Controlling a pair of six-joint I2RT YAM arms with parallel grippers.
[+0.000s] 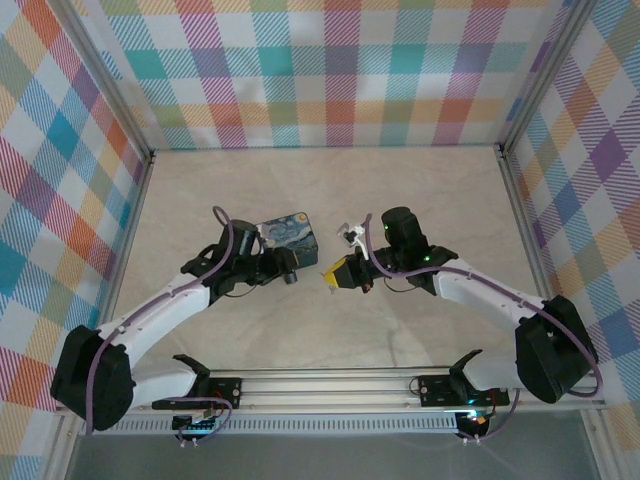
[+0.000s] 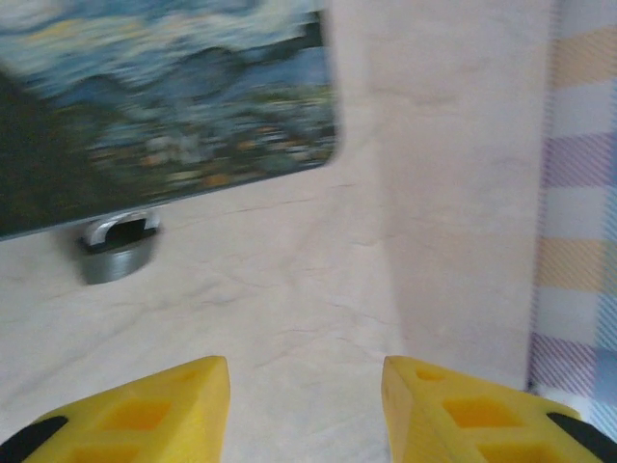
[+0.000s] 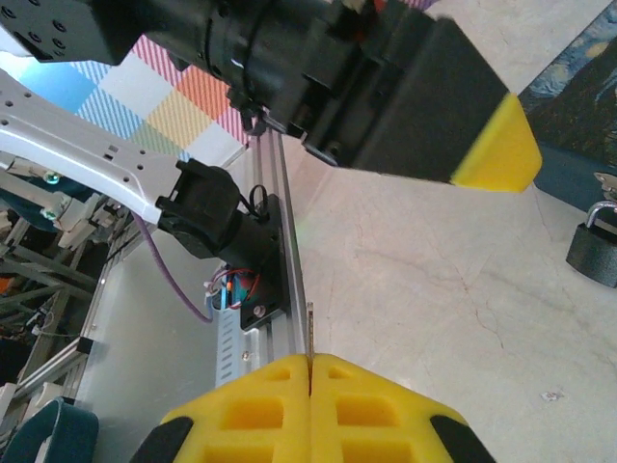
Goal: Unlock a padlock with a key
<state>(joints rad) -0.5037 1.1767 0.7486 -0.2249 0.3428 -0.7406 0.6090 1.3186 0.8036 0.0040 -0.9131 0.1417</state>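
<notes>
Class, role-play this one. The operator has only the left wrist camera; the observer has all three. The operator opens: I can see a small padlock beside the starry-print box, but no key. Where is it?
Observer: The right pincer is shut on a thin metal sliver, apparently the key, which sticks up edge-on from its closed jaws.
Operator: Is that pincer lined up with the padlock?
Observer: No. In its wrist view it points toward the rail at the near table edge, and the padlock lies off to its side, apart from it.
</notes>
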